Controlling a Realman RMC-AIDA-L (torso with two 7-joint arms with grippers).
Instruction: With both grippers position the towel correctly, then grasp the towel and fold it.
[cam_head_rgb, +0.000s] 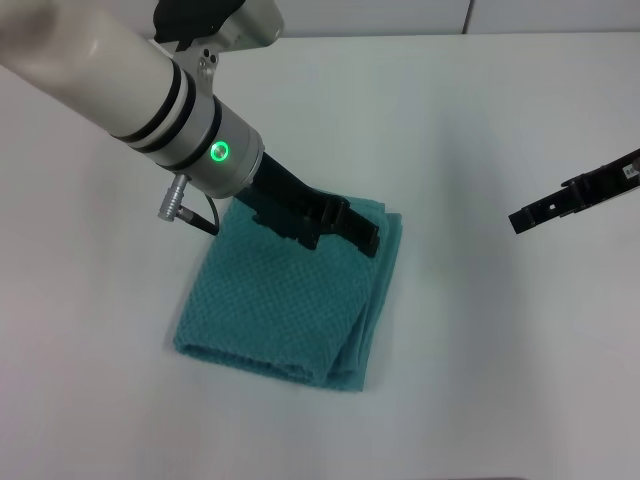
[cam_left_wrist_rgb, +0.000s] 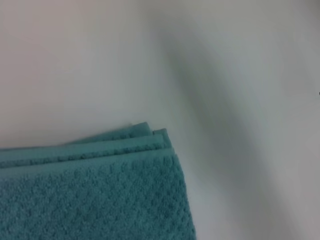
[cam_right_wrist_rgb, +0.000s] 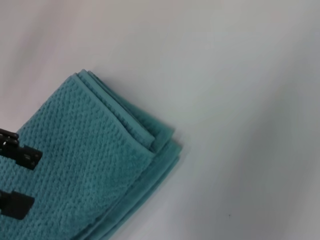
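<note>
The waffle-weave teal towel (cam_head_rgb: 285, 300) lies folded in layers on the white table (cam_head_rgb: 500, 350). The left gripper (cam_head_rgb: 345, 228) slants over its far edge, fingers spread; the right gripper (cam_head_rgb: 545, 210) hovers well aside, and I cannot tell its state.

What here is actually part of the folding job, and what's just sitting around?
Part of the job:
- towel, teal, already folded in layers
- left gripper, over the towel's far edge, fingers apart
- right gripper, off to the right, away from the towel

Just there:
- white table, nothing else on it
</note>
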